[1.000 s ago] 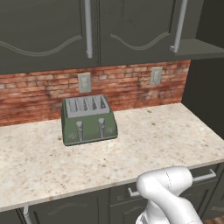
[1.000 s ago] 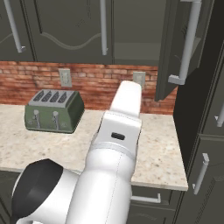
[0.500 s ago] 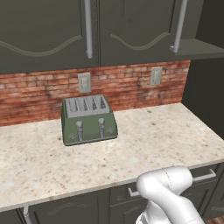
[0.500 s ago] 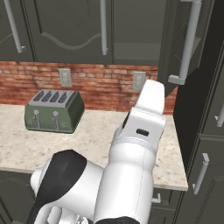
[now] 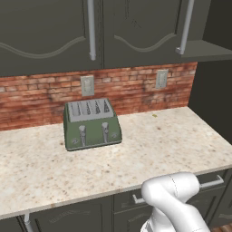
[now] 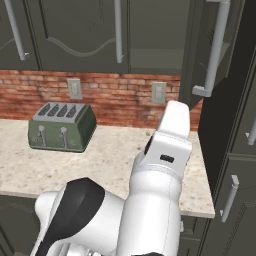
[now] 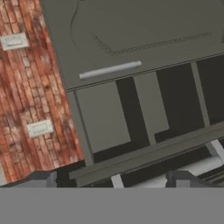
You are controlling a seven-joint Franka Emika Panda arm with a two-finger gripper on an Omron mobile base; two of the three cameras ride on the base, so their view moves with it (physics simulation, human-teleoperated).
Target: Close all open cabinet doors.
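- Cabinet door (image 6: 207, 50) at the far right end of the worktop (image 6: 112, 160) hangs open, swung out toward the robot, edge-on from the right base camera, with its long grey handle (image 6: 216, 47) facing out.
- Hand camera looks up past that door's edge (image 7: 144, 155) into the open cabinet, with the neighbouring closed door (image 7: 131, 35) beside it.
- Claw (image 7: 111, 177) fingertips sit wide apart at the bottom of that view, nothing between them, so it's open and empty.
- I'd say get the fingers onto the door's outer face, near the handle side, not the hinge side.
- Then push in a slow arc toward the cabinet front.
- Toaster (image 5: 92, 123) sits well away, no worry there.
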